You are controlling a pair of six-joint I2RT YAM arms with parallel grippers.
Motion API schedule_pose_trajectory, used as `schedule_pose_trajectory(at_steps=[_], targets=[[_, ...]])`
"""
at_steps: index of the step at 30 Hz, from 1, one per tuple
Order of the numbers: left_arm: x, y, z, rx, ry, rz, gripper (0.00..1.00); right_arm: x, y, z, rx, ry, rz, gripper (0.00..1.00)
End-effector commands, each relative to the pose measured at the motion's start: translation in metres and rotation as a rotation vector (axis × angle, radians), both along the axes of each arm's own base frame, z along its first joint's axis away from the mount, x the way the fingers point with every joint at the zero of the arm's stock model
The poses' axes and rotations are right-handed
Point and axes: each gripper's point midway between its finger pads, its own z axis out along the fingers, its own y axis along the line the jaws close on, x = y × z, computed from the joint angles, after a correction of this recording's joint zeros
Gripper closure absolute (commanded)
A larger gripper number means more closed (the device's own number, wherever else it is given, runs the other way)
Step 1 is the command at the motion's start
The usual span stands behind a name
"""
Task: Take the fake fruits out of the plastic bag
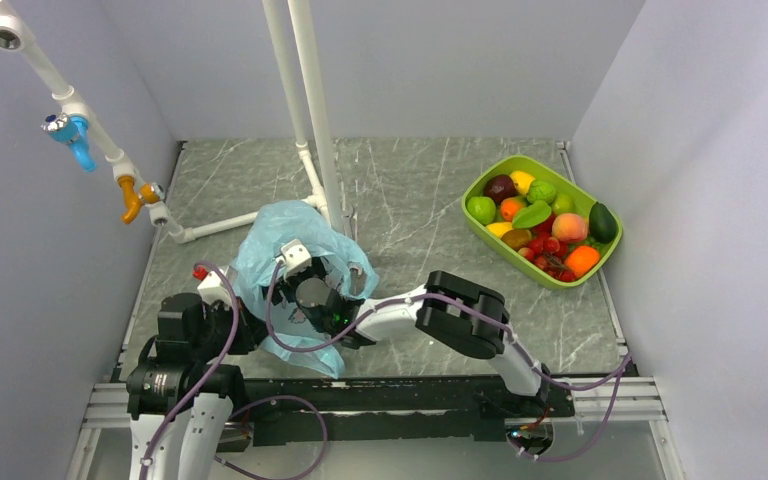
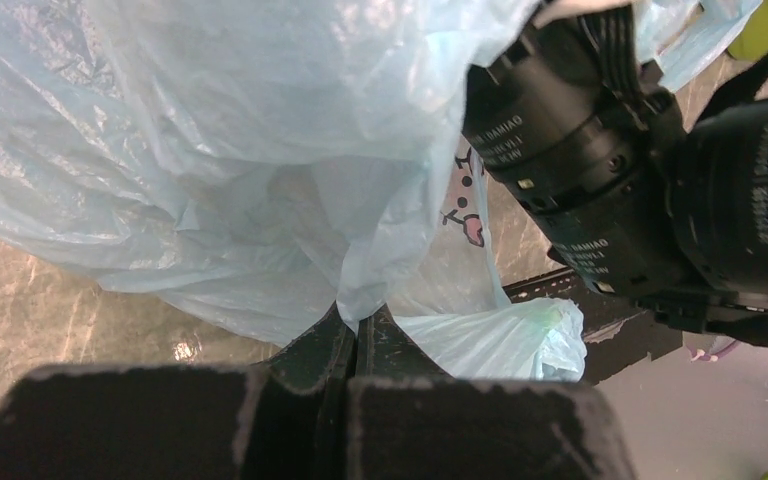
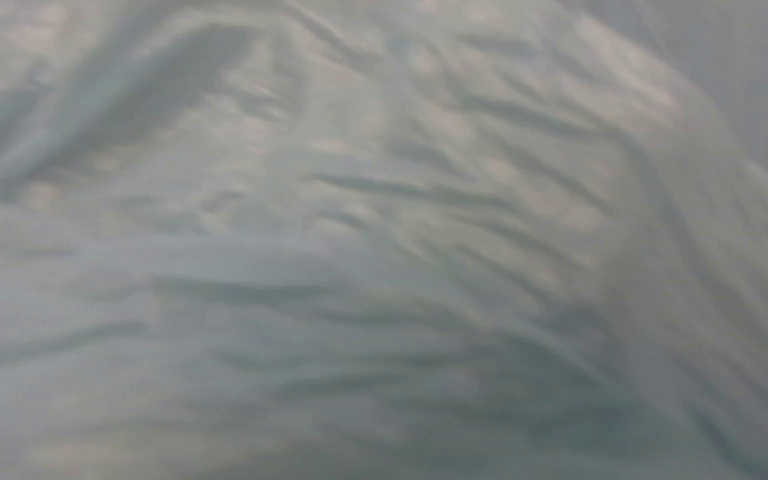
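Observation:
The light-blue plastic bag (image 1: 280, 235) lies crumpled at the table's near left. My left gripper (image 2: 357, 318) is shut on a fold of the bag's film (image 2: 260, 150) and also shows in the top view (image 1: 257, 318). My right arm's wrist (image 1: 312, 295) reaches into the bag's mouth, and its fingers are hidden inside. The right wrist view shows only blurred blue film (image 3: 380, 240) close to the lens. Several fake fruits (image 1: 540, 215) lie in the lime-green tray (image 1: 500, 243) at the far right. Any fruits in the bag are hidden.
A white pipe frame (image 1: 310, 120) stands behind the bag, with a pipe run (image 1: 215, 228) along the table to the left wall. Blue and orange taps (image 1: 80, 140) hang at the left wall. Grey walls close in three sides. A black rail (image 1: 410, 395) runs along the near edge.

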Motion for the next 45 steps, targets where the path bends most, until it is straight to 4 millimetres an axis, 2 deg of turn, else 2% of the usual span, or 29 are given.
schedule_pose_trajectory(at_steps=[1, 7, 16, 19, 23, 29, 34, 39, 45], targets=[[0.003, -0.002, 0.003, -0.008, -0.008, -0.007, 1.00, 0.023, 0.009, 0.022, 0.077, -0.036, -0.036, 0.15], [0.004, -0.002, 0.003, -0.010, -0.006, -0.007, 1.00, 0.044, 0.014, -0.001, 0.022, -0.011, -0.034, 0.01], [0.004, -0.002, 0.002, -0.009, -0.001, -0.011, 1.00, 0.061, 0.017, -0.052, -0.051, 0.068, -0.034, 0.01], [0.004, -0.003, 0.001, -0.011, 0.004, -0.013, 1.00, 0.063, 0.016, -0.056, -0.048, 0.086, -0.038, 0.03], [0.005, -0.002, 0.002, -0.012, 0.001, -0.009, 1.00, 0.064, 0.019, -0.052, -0.052, 0.082, -0.017, 0.10], [0.005, -0.002, 0.001, -0.010, 0.001, -0.008, 1.00, 0.057, 0.023, -0.039, -0.045, 0.051, 0.051, 0.30], [0.005, -0.002, 0.001, -0.011, 0.005, -0.009, 1.00, 0.054, 0.018, -0.021, -0.037, 0.015, 0.065, 0.58], [0.005, -0.002, 0.001, -0.012, 0.006, -0.010, 1.00, 0.048, 0.004, -0.005, -0.017, 0.008, 0.063, 0.80], [0.005, -0.002, 0.001, -0.012, 0.005, -0.010, 1.00, 0.026, -0.010, 0.017, -0.006, 0.011, 0.103, 0.84]])
